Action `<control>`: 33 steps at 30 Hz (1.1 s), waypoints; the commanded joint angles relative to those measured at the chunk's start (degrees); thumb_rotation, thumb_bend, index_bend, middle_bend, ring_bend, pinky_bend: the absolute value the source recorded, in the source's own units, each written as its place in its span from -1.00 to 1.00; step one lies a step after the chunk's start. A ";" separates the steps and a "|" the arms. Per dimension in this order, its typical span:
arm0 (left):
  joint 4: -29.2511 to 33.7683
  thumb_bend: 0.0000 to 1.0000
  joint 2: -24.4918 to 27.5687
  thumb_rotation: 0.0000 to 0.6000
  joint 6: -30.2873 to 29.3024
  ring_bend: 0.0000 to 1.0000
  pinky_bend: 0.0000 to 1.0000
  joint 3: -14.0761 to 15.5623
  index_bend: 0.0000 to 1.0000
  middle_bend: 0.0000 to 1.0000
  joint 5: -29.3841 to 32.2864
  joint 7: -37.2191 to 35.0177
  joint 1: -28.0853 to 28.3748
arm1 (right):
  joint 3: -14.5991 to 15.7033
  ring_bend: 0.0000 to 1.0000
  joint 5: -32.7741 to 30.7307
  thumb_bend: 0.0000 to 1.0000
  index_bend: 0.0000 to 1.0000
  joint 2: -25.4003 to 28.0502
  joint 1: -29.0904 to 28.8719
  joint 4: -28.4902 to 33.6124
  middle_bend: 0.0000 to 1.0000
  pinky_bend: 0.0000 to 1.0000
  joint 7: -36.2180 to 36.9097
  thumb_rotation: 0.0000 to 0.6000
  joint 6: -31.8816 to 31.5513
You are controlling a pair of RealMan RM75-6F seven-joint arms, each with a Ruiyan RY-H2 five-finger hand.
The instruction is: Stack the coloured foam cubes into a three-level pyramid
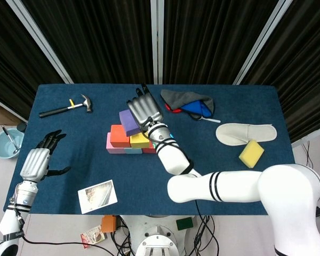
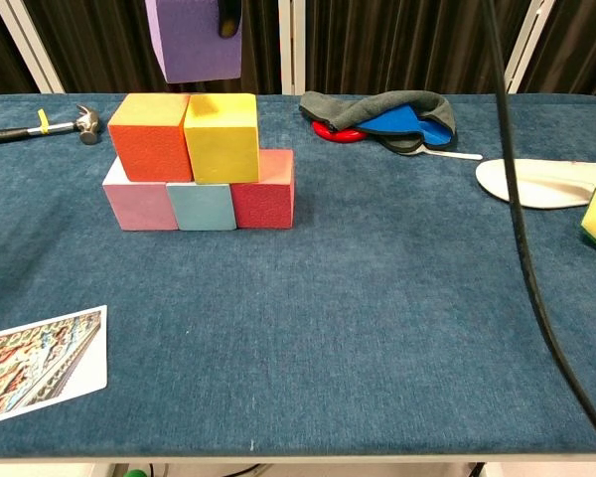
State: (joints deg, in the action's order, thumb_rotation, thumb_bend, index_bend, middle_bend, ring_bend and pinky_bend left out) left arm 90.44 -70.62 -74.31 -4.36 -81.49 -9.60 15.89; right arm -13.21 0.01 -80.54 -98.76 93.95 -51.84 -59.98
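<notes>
On the blue table stand a pink cube, a light blue cube and a red cube in a row. An orange cube and a yellow cube sit on top of them. My right hand holds a purple cube in the air above the stack, clear of the orange and yellow cubes. In the head view the purple cube shows beside the hand's fingers. My left hand hovers open at the table's left edge, holding nothing.
A hammer lies at the back left. A grey cloth over red and blue items lies at the back centre. A white slipper and a yellow sponge are at the right. A photo card lies near the front left.
</notes>
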 commanded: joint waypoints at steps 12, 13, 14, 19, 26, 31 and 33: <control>-0.16 -0.80 -0.27 0.99 0.08 -0.94 -0.65 -0.04 -0.73 -0.88 -0.13 -0.14 -0.02 | -5.95 -0.75 -8.62 -1.00 -0.04 -8.62 -2.94 -3.85 -0.18 -1.00 -8.96 1.00 -8.46; -0.20 -0.80 -0.29 0.99 0.15 -0.94 -0.65 -0.05 -0.73 -0.88 -0.11 -0.21 0.00 | -6.41 -0.75 -8.69 -1.00 -0.04 -9.06 -2.84 -4.15 -0.18 -1.00 -9.30 1.00 -9.20; -0.25 -0.80 -0.30 0.98 0.20 -0.94 -0.65 -0.06 -0.73 -0.88 -0.10 -0.23 0.02 | -6.70 -0.75 -8.76 -1.00 -0.04 -9.38 -2.78 -4.37 -0.18 -1.00 -9.65 1.00 -9.74; -0.42 -0.80 -0.52 0.98 0.28 -0.94 -0.65 -0.13 -0.73 -0.88 -0.16 -0.36 0.12 | -8.71 -0.73 -9.46 -1.00 -0.06 -11.37 -2.51 -5.68 -0.16 -1.00 -11.75 1.00 -12.40; -0.63 -0.80 -0.69 0.99 0.55 -0.94 -0.65 -0.09 -0.73 -0.88 -0.08 -0.39 0.18 | -11.32 -0.72 -10.11 -1.00 -0.07 -13.61 -1.55 -7.18 -0.14 -1.00 -14.06 1.00 -13.53; -0.70 -0.80 -0.85 0.98 0.63 -0.94 -0.65 -0.11 -0.73 -0.88 -0.04 -0.37 0.22 | -13.57 -0.70 -11.11 -1.00 -0.10 -14.76 -1.16 -7.87 -0.13 -1.00 -16.03 1.00 -14.39; -0.72 -0.80 -0.89 0.99 0.75 -0.94 -0.65 -0.13 -0.73 -0.88 0.02 -0.34 0.27 | -14.36 -0.70 -11.78 -1.00 -0.12 -15.13 -1.24 -8.10 -0.13 -1.00 -17.11 1.00 -15.06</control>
State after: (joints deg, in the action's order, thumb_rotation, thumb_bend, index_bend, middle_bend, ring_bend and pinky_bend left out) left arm 89.72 -71.51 -73.57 -4.49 -81.47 -9.94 16.17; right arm -26.97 -11.25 -95.31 -100.02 86.09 -68.27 -74.54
